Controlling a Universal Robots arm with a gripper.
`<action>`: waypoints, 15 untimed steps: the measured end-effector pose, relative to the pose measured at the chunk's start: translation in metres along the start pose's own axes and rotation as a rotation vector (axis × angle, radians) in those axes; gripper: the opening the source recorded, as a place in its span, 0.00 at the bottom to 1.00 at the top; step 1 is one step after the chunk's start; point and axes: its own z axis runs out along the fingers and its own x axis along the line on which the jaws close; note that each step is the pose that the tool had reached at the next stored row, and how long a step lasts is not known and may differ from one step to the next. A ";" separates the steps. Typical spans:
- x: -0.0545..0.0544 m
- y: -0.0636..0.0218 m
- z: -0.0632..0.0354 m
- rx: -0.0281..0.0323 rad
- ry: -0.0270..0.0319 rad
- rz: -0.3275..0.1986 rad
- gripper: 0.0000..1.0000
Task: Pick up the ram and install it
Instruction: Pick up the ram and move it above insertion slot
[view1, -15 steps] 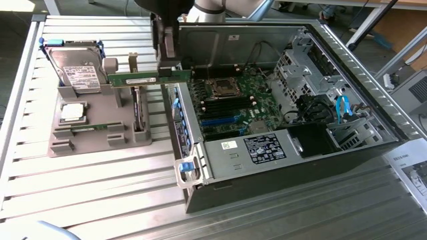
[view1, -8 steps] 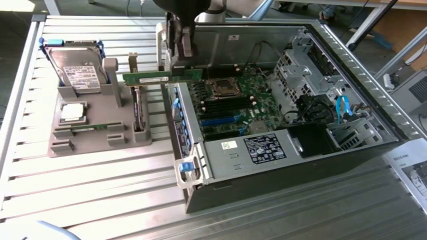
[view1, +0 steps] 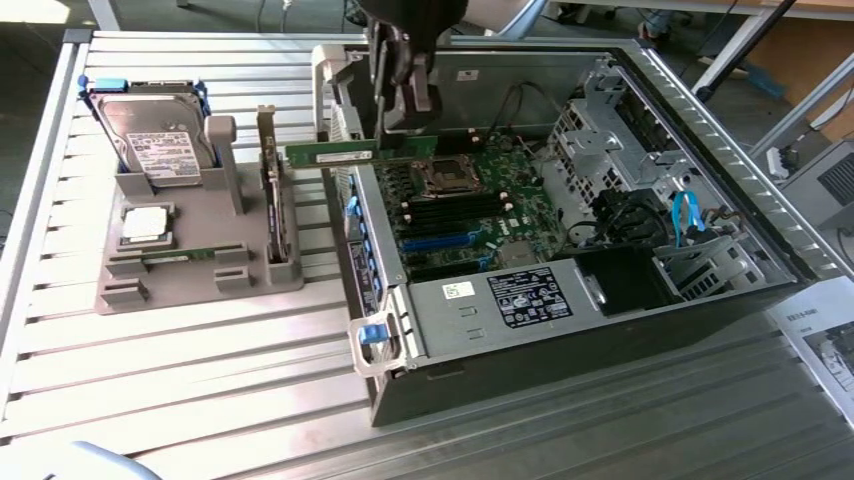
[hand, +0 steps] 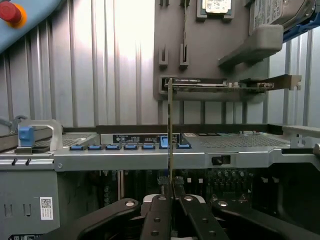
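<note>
**Wrist view.** Nearest my camera are the black linkages of the gripper (hand: 170, 186). Its jaws are pinched together on the ram (hand: 170, 130). I see the ram edge-on, as a thin strip running straight out from the fingertips and crossing in front of the computer case (hand: 150, 161) rim with its row of blue clips (hand: 130, 146). Beyond the rim a grey holder (hand: 200, 50) stands on the slatted table (hand: 100, 65), with the expansion card (hand: 220, 84) standing in it. A red button (hand: 10, 12) sits at one corner of the frame.

**Exterior view.** The gripper (view1: 400, 135) hangs over the open computer case (view1: 614, 330), clamped on the ram (view1: 334, 154). The green stick is held level in the air, clear of the motherboard (view1: 461, 215). One end overhangs the case wall toward the exterior view's left; the other end lies over the board near the processor socket (view1: 441, 180). It is not seated in any slot. On the table (view1: 200, 380), at the exterior view's left, the grey holder (view1: 187, 275) carries the hard drive (view1: 160, 145) and the upright expansion card (view1: 276, 225).
</note>
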 end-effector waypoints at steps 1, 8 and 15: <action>0.000 -0.0034 0.0001 0.0001 -0.0001 0.000 0.12; -0.001 -0.0272 0.0006 0.0001 -0.0001 0.000 0.12; -0.001 -0.0487 0.0011 0.0001 0.0002 0.000 0.12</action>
